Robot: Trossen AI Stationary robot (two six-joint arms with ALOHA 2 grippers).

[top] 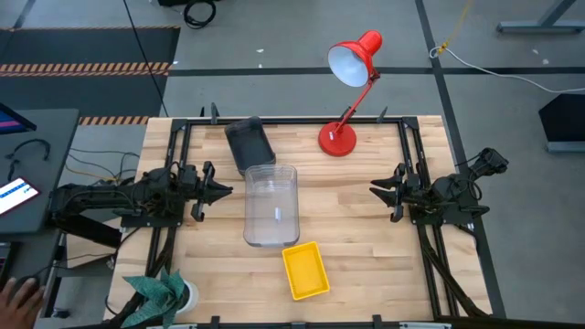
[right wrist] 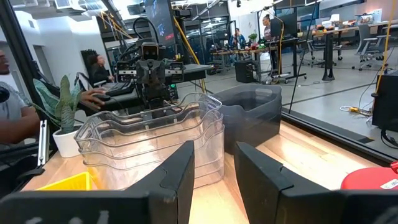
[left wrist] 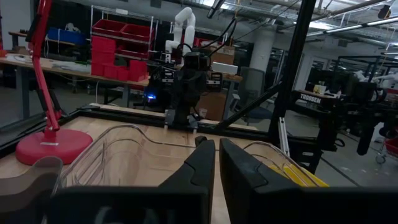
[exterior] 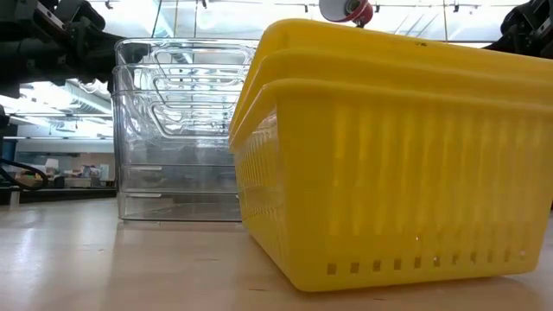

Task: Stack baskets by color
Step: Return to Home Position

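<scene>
Three yellow baskets (exterior: 389, 155) sit nested on the table near its front edge (top: 304, 270). Nested clear baskets (top: 271, 205) stand at the table's middle, their bottom on the wood (exterior: 177, 130). A dark grey basket (top: 249, 143) rests behind them toward the far edge (right wrist: 252, 115); how many are nested there I cannot tell. My left gripper (top: 227, 192) hovers at the table's left side, pointing level at the clear baskets, its fingers (left wrist: 205, 165) together but for a thin slit. My right gripper (top: 373, 190) hovers at the right side, open (right wrist: 214, 152), holding nothing.
A red desk lamp (top: 352, 82) stands at the far edge, right of the grey basket. A potted plant (top: 164, 292) sits at the near left corner. Black frame rails (top: 411, 155) run along the table's sides. A person's hand (top: 18, 297) shows beyond the left edge.
</scene>
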